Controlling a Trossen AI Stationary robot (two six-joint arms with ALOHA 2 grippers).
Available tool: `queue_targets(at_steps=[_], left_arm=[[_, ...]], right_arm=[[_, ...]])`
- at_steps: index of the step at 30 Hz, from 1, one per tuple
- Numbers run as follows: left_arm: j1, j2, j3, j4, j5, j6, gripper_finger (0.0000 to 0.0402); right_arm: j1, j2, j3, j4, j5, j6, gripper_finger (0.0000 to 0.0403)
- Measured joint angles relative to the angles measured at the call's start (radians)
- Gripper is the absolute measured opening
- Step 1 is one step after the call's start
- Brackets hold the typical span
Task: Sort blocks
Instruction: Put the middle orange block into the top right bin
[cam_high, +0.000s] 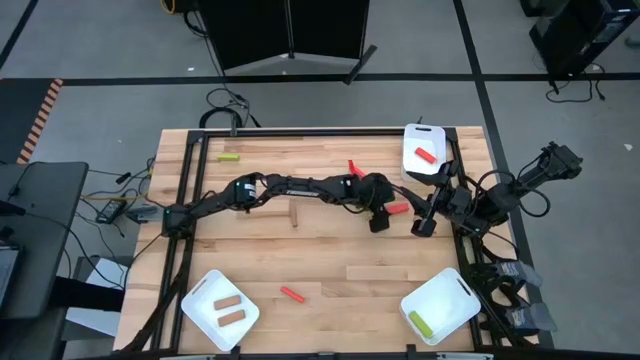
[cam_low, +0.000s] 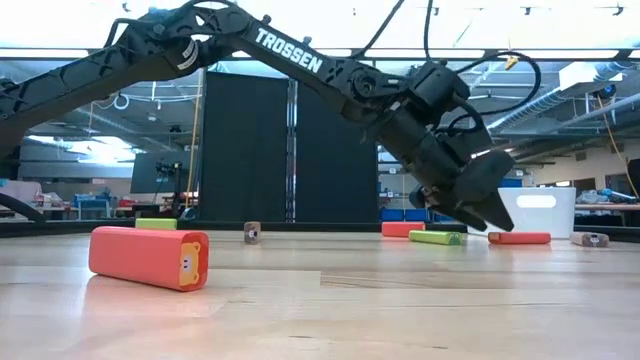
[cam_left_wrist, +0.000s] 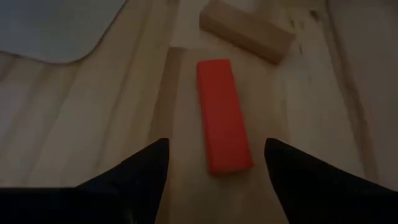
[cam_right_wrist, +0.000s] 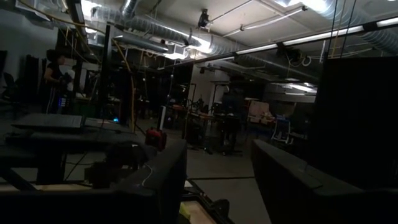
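My left gripper reaches out over the middle right of the table, slanting down, and is open. A red block lies flat on the wood between and just ahead of its fingertips, lengthwise along them, and the fingers do not touch it; it also shows in the high view as the red block. Past it lies a plain wooden block. In the low view the left gripper hangs a little above the tabletop. My right gripper waits raised at the right, open, pointing out into the room.
Three white trays: far right with a red block, near left with two wooden blocks, near right with a green block. Loose blocks: two green, two wooden, three red.
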Motion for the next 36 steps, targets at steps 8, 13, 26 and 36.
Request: queue_targets(at_steps=[8, 13, 26, 36], left_arm=[[-0.016, 0.038, -0.001, 0.034, -0.012, 0.018, 0.0269], [-0.028, 0.044, 0.0, 0.052, -0.088, 0.017, 0.0266], [-0.008, 0.06, 0.0, 0.128, -0.108, -0.024, 0.0103], [0.011, 0.061, 0.126, 0.397, -0.103, -0.023, 0.0103]], right_arm=[[0.0, 0.0, 0.0, 0.0, 0.0, 0.0, 0.0192], [0.0, 0.0, 0.0, 0.0, 0.0, 0.0, 0.019], [0.0, 0.0, 0.0, 0.0, 0.0, 0.0, 0.0189], [0.0, 0.0, 0.0, 0.0, 0.0, 0.0, 0.0189]])
